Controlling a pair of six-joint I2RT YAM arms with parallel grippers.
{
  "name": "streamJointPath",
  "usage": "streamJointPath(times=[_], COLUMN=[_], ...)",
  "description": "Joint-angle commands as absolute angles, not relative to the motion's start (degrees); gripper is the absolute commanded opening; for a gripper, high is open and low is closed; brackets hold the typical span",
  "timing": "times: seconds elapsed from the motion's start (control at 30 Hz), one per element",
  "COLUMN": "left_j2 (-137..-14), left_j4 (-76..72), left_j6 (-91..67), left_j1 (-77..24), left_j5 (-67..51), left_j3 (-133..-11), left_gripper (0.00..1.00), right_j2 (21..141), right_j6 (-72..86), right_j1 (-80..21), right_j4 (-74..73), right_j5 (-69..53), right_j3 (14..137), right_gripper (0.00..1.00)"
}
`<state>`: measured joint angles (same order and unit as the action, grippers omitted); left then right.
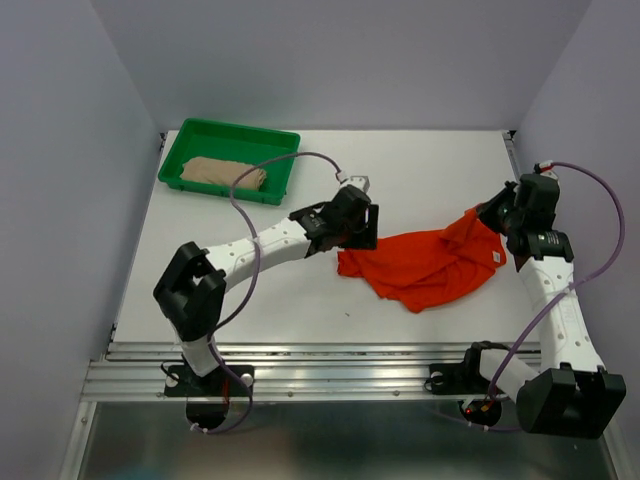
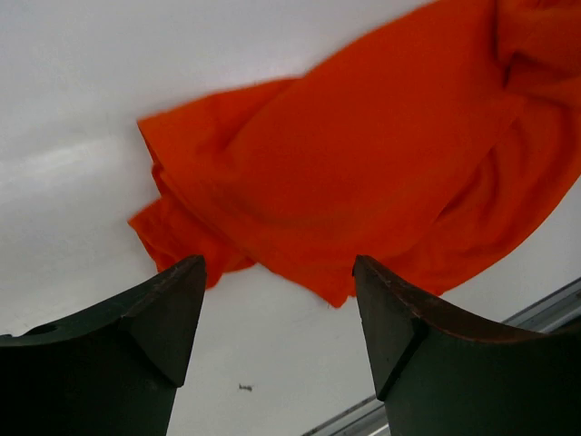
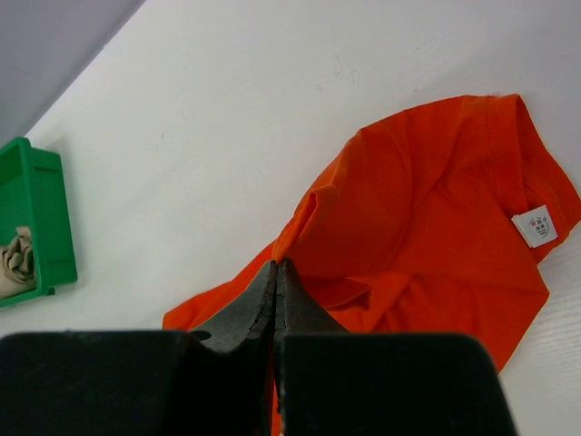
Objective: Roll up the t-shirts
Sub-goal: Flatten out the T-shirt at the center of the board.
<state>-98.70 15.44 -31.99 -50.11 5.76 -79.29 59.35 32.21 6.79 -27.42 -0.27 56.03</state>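
The orange-red t-shirt [image 1: 425, 265] lies crumpled on the white table right of centre. Its right end is pulled up off the surface to my right gripper [image 1: 495, 215]. In the right wrist view that gripper [image 3: 277, 265] is shut, pinching a fold of the orange-red t-shirt [image 3: 436, 209] at its tips. My left gripper [image 1: 360, 235] hovers at the shirt's left edge. Its jaws stand open in the left wrist view [image 2: 280, 272], with bare table between them and the orange-red t-shirt [image 2: 363, 163] just beyond the tips. The beige t-shirt [image 1: 222, 173] lies bundled in the green tray [image 1: 175, 150].
The green tray [image 3: 50, 218] stands at the back left corner of the table, holding the beige t-shirt [image 3: 14, 263]. A metal rail [image 1: 320, 365] runs along the near edge. Grey walls close in the left, back and right. A white label [image 3: 534, 227] shows at the shirt's collar.
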Motion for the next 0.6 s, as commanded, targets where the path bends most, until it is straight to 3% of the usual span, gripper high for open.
streamJointPath(times=[0.0,0.13,0.27,0.47,0.57], left_j2=[-98.0,-100.3,-101.9,-106.0,-109.0], left_j4=[15.1,12.7,12.3,14.8,17.6], left_j6=[-40.8,-42.0,-42.9,-45.0,-45.0], left_j1=[-55.1,-61.1,-62.3,-62.3,-62.3], left_j5=[4.0,0.6,0.3,1.9,2.7], left_j3=[-73.8,-71.4,-72.0,-74.1,-76.6], left_gripper=[0.79,0.75,0.74,0.64,0.65], right_j2=[57.2,57.2,57.0,56.6,56.5], right_j6=[32.3,32.3,32.3,32.3,32.3], right_j1=[7.3,7.3,7.3,7.3,7.3], right_j4=[-24.6,-24.7,-24.6,-24.8,-24.9], right_j5=[-1.5,-2.6,-2.8,-2.9,-2.9], right_j3=[56.0,55.8,55.5,55.5,55.7], right_gripper=[0.01,0.01,0.01,0.01,0.01])
